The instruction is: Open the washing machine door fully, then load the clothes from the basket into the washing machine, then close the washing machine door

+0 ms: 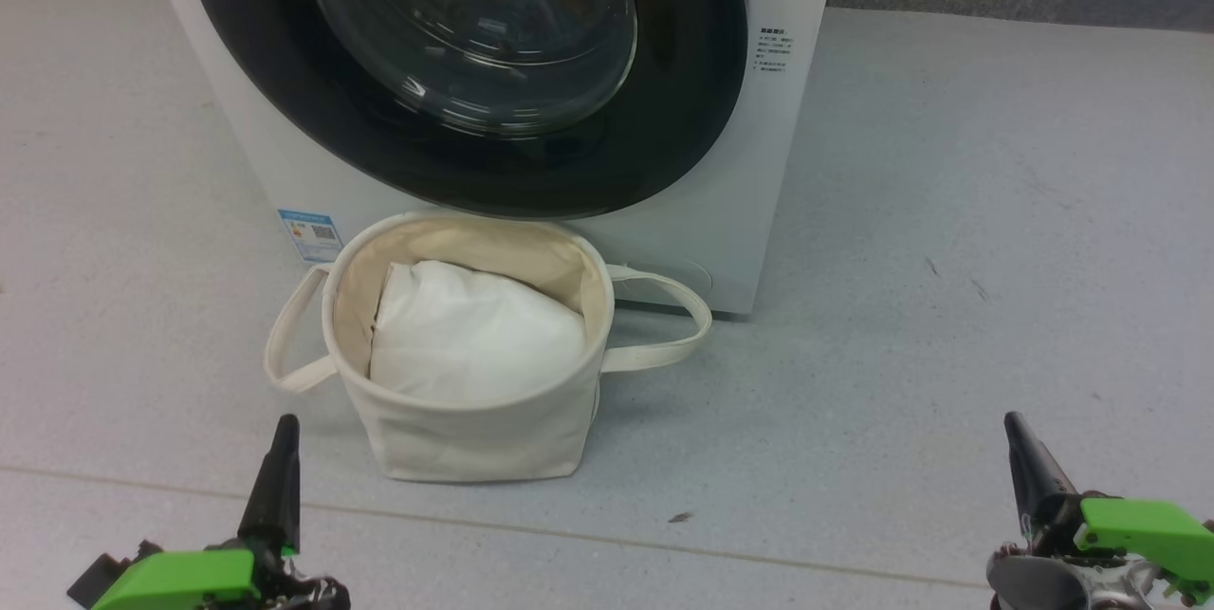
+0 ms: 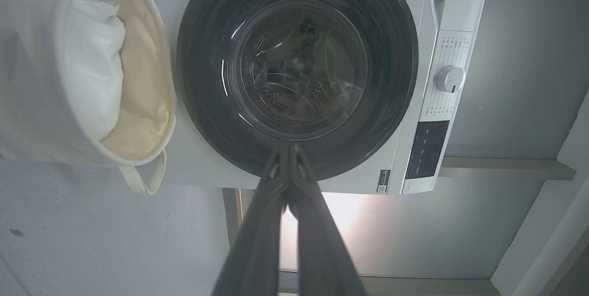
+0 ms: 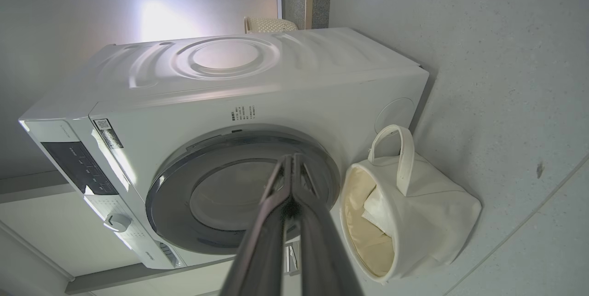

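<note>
at the top centre of the head view stood the white washing machine, and we saw the washing machine door lying flat against its front, black rim around the bulging glass. through the glass we could not tell what lay in the drum. just below the door, on the grey floor, sat the basket, close to the machine's front, its loop handles drooping out to either side. inside it we saw a plain white pad leaning against the cream lining. a small blue label sticker showed at the machine's lower left corner, beside the basket rim. at the lower left of the frame the left gripper was clenched, fingers pressed together with nothing between them, well apart from the basket. at the lower right the right gripper was likewise clenched and grasping nothing.
</note>
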Controlling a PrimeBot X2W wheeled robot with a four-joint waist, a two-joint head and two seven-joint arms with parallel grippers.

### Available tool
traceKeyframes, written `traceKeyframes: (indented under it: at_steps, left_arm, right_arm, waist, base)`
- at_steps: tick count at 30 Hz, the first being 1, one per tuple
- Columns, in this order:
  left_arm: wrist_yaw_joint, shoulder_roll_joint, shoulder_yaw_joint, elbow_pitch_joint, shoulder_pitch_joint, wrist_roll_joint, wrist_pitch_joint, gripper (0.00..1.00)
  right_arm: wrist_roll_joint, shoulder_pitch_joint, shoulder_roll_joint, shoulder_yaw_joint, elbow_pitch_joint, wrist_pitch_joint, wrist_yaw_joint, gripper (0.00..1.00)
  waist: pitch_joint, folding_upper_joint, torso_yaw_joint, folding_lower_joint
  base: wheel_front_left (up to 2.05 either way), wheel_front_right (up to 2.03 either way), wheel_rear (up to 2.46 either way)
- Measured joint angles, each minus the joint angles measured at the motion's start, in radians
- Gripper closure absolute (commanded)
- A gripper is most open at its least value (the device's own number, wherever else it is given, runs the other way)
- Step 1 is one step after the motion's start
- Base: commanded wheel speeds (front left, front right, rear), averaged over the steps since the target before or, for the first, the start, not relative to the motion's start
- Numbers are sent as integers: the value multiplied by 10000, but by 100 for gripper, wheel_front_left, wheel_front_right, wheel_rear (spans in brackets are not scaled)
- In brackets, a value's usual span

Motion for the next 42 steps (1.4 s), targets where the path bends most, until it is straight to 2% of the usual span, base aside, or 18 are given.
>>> traceKeyframes:
  at_steps: [42]
  left_arm:
    - [0, 0, 0, 0, 0, 0, 0, 100]
  right_arm:
    - [-10, 0, 6, -8, 0, 2, 0, 100]
  waist:
    - [0, 0, 0, 0]
  base:
    - [0, 0, 0]
